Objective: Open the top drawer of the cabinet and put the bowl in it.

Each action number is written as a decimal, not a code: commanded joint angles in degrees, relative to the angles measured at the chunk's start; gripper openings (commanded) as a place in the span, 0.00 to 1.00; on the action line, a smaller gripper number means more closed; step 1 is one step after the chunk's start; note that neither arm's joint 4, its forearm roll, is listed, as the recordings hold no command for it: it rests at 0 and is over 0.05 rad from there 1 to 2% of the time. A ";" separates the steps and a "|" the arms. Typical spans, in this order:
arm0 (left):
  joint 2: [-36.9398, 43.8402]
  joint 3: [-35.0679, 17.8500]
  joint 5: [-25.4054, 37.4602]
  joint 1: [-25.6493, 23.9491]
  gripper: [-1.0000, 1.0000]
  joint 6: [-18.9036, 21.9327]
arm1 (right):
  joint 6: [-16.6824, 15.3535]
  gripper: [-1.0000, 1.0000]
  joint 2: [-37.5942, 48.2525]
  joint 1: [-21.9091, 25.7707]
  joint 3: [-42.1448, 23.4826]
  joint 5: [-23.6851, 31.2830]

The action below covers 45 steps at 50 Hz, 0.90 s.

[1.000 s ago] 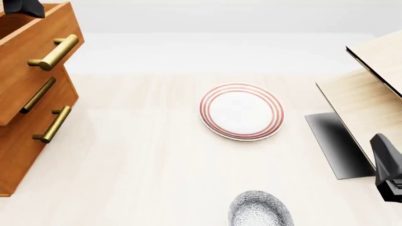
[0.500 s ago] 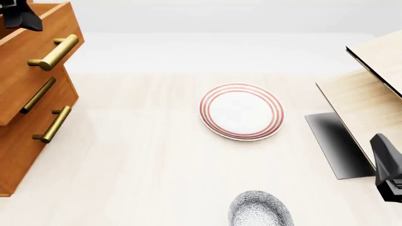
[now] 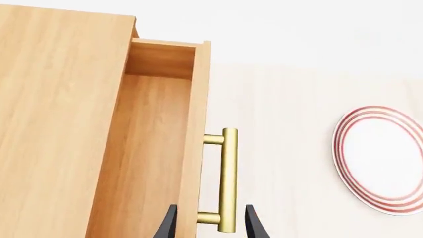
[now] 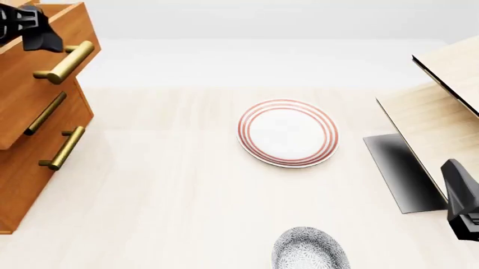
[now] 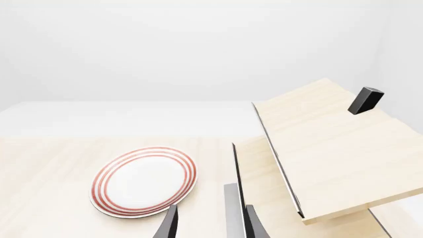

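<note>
The orange-brown cabinet stands at the table's left. Its top drawer is pulled out, and its wooden inside is bare. The brass handle also shows in the left wrist view. My left gripper is open and empty. It hovers over the drawer front, and its fingertips stand either side of the handle without holding it. The speckled bowl sits at the table's near edge. My right gripper is open and empty at the right edge, apart from the bowl.
A white red-ringed plate lies mid-table and also shows in the right wrist view. A pale light-wood structure with a dark panel fills the right side. A small black block sits on it.
My left gripper has shifted from over the open drawer toward its front and handle, and it looks larger in the front view. The drawer, bowl, plate and right arm have not moved.
</note>
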 commanded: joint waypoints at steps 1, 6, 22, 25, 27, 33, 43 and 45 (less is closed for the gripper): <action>1.31 0.19 -0.74 -1.00 1.00 0.38 | -0.03 1.00 -0.06 -0.03 0.12 -0.12; 2.14 -0.69 -0.77 -2.11 1.00 0.27 | -0.02 1.00 -0.06 -0.04 0.13 -0.12; 3.69 -2.01 -0.21 -5.42 1.00 0.97 | -0.03 1.00 -0.06 -0.04 0.12 -0.12; 3.82 -2.11 0.02 -6.01 1.00 1.32 | -0.02 1.00 -0.05 -0.04 0.13 -0.12; 3.87 -2.13 0.01 -6.88 1.00 0.98 | -0.04 1.00 -0.08 -0.03 0.12 -0.11; 4.47 -2.21 0.07 -8.46 1.00 1.41 | -0.03 1.00 -0.08 -0.04 0.12 -0.11; 5.98 -3.97 0.16 -11.57 1.00 1.11 | -0.03 1.00 -0.08 -0.04 0.12 -0.11; 5.85 -3.64 0.13 -11.33 1.00 1.38 | -0.01 1.00 -0.07 -0.03 0.13 -0.12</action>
